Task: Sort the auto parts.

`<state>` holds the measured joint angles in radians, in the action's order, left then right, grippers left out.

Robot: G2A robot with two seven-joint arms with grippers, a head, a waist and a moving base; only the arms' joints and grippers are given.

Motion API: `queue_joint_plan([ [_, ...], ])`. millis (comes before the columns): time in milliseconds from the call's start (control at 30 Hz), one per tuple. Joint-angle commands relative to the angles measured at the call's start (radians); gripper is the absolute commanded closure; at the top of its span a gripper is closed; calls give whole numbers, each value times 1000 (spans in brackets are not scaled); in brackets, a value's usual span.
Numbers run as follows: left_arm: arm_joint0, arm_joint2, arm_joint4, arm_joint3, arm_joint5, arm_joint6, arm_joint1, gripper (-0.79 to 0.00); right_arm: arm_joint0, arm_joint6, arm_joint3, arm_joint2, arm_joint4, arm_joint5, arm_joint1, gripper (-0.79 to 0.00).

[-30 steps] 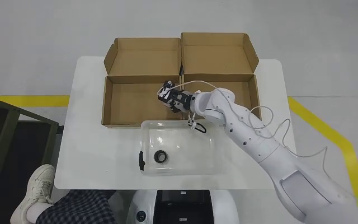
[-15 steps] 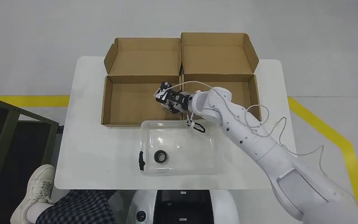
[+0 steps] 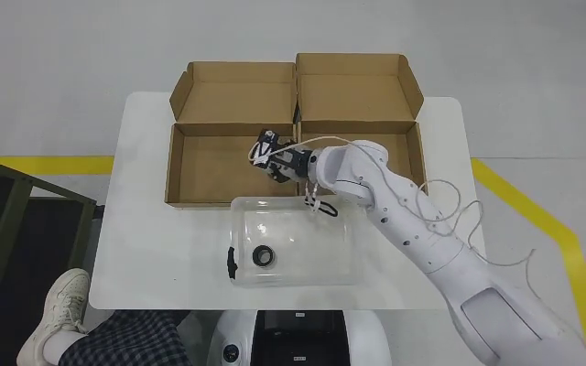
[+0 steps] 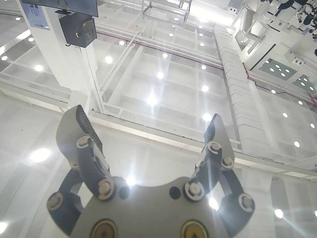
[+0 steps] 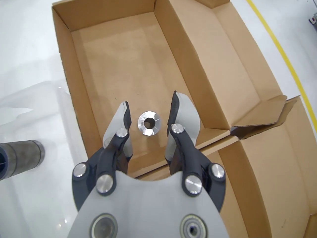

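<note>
White table (image 3: 146, 238); right claw (image 5: 149, 99) spread above silver ring (image 5: 149, 123) in cardboard box (image 5: 118, 58); cylinder (image 5: 19, 156) edge-cropped.

bright even overhead light. round white ceiling lamps (image 4: 160, 75) flare into starbursts, left wrist view. soft shadows inside brown cardboard box (image 5: 123, 50), glare on clear plastic bin (image 3: 302, 265).
</note>
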<state>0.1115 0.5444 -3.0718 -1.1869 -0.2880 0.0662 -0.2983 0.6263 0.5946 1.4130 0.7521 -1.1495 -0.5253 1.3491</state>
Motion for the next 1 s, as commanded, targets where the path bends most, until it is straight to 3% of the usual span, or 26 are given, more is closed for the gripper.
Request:
queue_joint_plan([
  [0,0,0,0,0,0,0,0,-785,44,30,86,28,-6,-19,-15,-314],
  [167,0,0,0,0,0,0,0,-785,156,91,255,78,-24,-83,-47,-317],
  [400,0,0,0,0,0,0,0,-785,275,103,388,107,-42,-162,-75,-314],
  [967,0,0,0,0,0,0,0,-785,413,82,465,89,-110,-295,-110,-336],
])
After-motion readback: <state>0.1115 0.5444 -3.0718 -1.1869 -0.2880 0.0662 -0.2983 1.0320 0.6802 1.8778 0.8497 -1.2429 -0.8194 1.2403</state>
